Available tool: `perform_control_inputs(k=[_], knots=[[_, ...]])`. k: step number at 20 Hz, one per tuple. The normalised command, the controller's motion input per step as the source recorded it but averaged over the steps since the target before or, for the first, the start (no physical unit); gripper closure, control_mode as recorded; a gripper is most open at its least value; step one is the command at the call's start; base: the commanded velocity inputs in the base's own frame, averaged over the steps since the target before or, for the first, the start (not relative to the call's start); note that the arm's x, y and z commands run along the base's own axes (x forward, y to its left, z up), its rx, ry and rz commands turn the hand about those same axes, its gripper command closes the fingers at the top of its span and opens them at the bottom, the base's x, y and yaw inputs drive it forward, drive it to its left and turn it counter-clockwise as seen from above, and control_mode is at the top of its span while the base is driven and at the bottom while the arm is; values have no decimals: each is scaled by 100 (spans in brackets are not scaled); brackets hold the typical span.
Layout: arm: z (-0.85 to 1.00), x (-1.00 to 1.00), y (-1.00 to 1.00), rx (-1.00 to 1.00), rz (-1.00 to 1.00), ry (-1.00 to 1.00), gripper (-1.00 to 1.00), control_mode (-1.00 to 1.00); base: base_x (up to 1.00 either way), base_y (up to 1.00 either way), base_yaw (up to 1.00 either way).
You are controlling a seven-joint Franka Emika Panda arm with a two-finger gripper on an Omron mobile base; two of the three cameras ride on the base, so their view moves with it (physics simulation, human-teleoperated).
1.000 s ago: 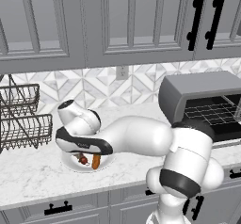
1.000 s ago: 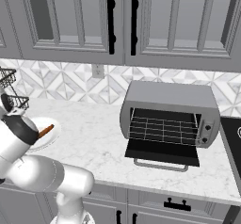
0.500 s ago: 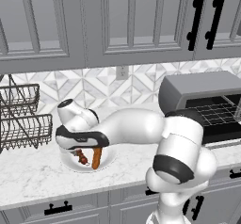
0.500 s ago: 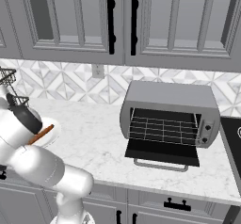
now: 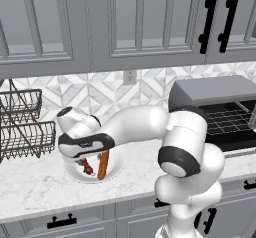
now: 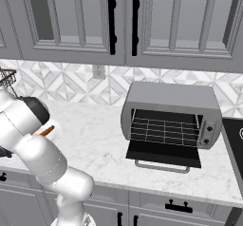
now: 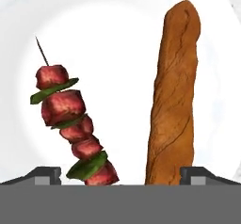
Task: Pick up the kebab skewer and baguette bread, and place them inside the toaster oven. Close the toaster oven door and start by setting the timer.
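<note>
Gripper (image 7: 120,178) hovered over white plate (image 7: 117,44), jaws spread wide, empty. Kebab skewer (image 7: 70,129) and baguette bread (image 7: 173,96) lay side by side, apart. Skewer looked light, stiff (chunks maybe slippery); pinch mid-stick across meat.

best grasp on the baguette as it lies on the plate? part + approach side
Take the baguette bread at mid-length, from straight above, jaws across its narrow width. It lies flat on the white plate, long and slim, so the short axis likely fits the open gripper. The kebab skewer lies apart beside it; bare plate shows between them, so the inner finger should have room to come down.
</note>
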Motion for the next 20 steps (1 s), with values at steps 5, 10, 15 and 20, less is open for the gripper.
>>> perform_control_inputs(k=[5, 10, 15, 20], knots=[[-12, 20, 19, -7, -6, 0, -100, -100, 0, 0, 0], [-8, 21, 15, -11, -8, 0, -100, -100, 0, 0, 0], [0, 22, 22, -3, 0, 1, -100, -100, 0, 0, 0], [0, 0, 10, 0, 0, 1, -100, -100, 0, 0, 0]])
